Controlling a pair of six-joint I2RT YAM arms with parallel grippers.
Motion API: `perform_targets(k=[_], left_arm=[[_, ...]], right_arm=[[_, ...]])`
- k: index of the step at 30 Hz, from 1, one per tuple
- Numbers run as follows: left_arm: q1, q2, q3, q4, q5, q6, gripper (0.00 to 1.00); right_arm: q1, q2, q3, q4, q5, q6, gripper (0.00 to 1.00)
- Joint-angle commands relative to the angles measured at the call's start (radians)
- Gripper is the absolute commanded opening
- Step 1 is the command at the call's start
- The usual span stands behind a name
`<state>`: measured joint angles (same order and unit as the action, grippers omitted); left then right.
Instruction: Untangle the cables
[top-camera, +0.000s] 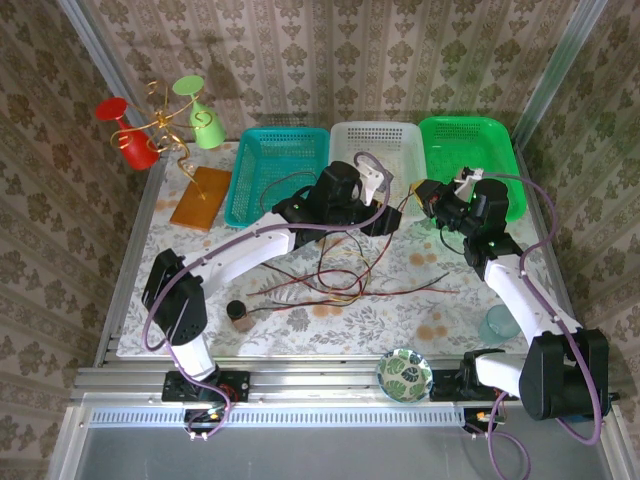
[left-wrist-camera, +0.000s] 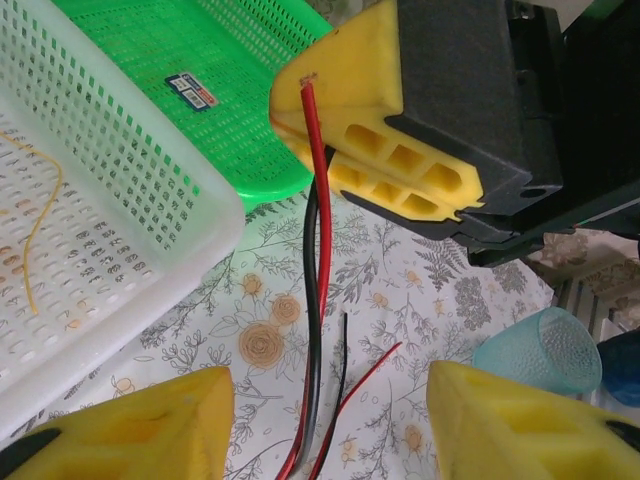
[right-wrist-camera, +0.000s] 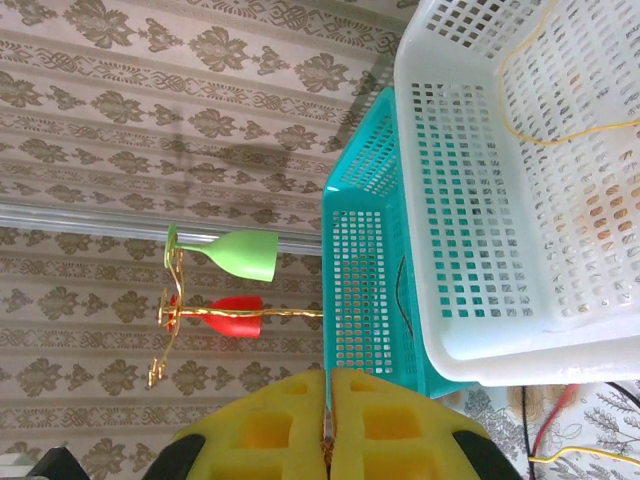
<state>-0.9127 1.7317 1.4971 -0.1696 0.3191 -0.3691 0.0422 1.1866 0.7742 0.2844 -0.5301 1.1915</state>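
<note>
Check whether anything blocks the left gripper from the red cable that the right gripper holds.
Nothing visible does. The red cable runs from the shut right gripper, beside a black cable, straight into the open gap between the left gripper's fingers.

Bright, even light from above. Soft shadows under arms on table (top-camera: 450, 310); goblet stand (top-camera: 165, 125) throws faint shadow on back wall. Left wrist view: left gripper (left-wrist-camera: 330, 370) fingers at bottom edge slightly soft.
</note>
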Motion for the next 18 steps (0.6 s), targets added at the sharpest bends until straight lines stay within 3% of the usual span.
perform_targets(k=[1, 10, 13, 18], left_arm=[[0.009, -0.062, -0.010, 0.061, 0.023, -0.017, 0.55], [-0.009, -0.064, -0.029, 0.176, 0.040, -0.022, 0.44], [-0.014, -0.043, -0.039, 0.229, 0.101, -0.068, 0.49], [-0.013, -0.020, -0.016, 0.217, 0.088, -0.068, 0.55]], right_arm=[[0.000, -0.019, 0.042, -0.010, 0.005, -0.032, 0.00], [-0.001, -0.019, 0.051, -0.022, -0.004, -0.028, 0.00], [0.000, -0.020, 0.059, -0.028, -0.006, -0.027, 0.00], [0.000, -0.028, 0.067, -0.037, -0.015, -0.028, 0.00]])
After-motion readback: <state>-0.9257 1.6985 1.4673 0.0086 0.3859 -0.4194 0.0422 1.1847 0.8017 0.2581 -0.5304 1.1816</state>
